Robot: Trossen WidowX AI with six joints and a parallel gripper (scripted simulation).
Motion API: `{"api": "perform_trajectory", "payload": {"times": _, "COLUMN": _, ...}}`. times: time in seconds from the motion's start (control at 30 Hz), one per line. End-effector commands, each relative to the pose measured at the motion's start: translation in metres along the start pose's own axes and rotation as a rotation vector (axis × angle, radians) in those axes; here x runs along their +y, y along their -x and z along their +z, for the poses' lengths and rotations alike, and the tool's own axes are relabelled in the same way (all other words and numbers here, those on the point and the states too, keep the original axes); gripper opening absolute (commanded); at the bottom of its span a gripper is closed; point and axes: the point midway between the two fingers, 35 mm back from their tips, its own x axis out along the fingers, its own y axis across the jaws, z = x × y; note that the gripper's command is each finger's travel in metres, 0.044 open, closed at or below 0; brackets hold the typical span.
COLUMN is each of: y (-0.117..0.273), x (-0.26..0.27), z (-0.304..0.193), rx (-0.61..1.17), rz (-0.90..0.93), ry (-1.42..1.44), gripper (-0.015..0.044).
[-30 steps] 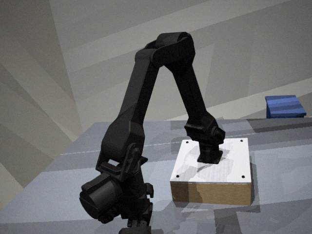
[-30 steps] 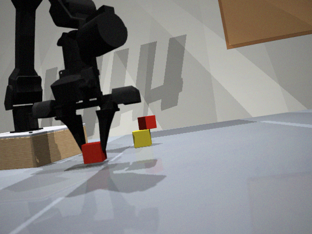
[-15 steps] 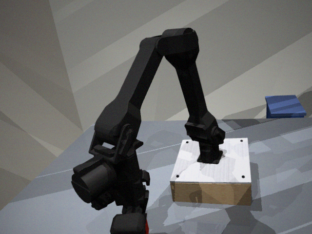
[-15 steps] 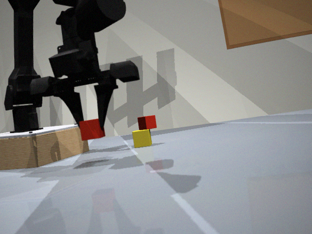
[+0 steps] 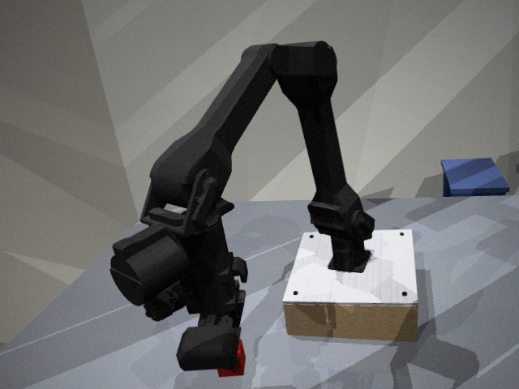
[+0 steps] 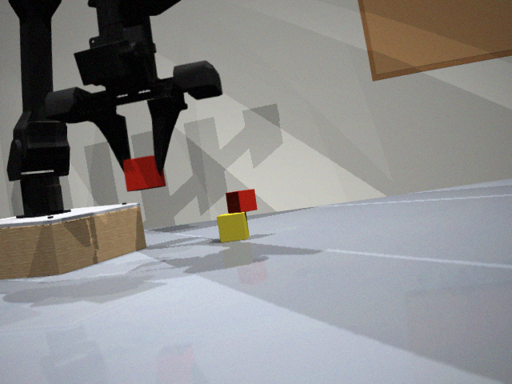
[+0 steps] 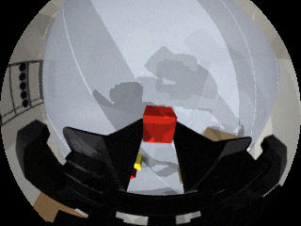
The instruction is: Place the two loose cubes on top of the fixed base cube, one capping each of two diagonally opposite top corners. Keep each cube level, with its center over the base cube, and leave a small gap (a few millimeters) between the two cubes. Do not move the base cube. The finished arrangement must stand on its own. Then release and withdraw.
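Note:
My gripper (image 6: 142, 167) (image 7: 158, 122) is shut on a red cube (image 6: 143, 174) (image 7: 158, 123) and holds it in the air, well above the table. In the top view only a red edge of this cube (image 5: 239, 359) shows behind the gripper body. The yellow base cube (image 6: 233, 226) stands on the table farther off, to the right of the gripper in the exterior view. A second red cube (image 6: 241, 201) rests on top of it, shifted toward one corner. A sliver of the yellow cube (image 7: 137, 165) shows between the fingers in the wrist view.
The arm stands on a wooden block with a white top plate (image 5: 352, 322) (image 6: 62, 243), close to the left of the held cube in the exterior view. A blue box (image 5: 473, 176) sits at the far right back. A brown panel (image 6: 434, 33) hangs on the wall.

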Motion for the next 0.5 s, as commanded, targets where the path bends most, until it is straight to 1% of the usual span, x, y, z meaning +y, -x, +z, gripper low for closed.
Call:
{"api": "perform_trajectory", "payload": {"times": 0.0, "y": 0.017, "x": -0.001, "z": 0.0, "rx": -0.012, "rz": 0.005, "ry": -0.009, "gripper": 0.0105}}
{"api": "perform_trajectory", "payload": {"times": 0.2, "y": 0.019, "x": 0.0, "z": -0.002, "rx": -0.012, "rz": 0.004, "ry": 0.014, "gripper": 0.0105}}
{"api": "perform_trajectory", "payload": {"times": 0.47, "y": 0.017, "x": 0.012, "z": -0.025, "rx": -0.009, "rz": 0.003, "ry": 0.302, "gripper": 0.0105}}
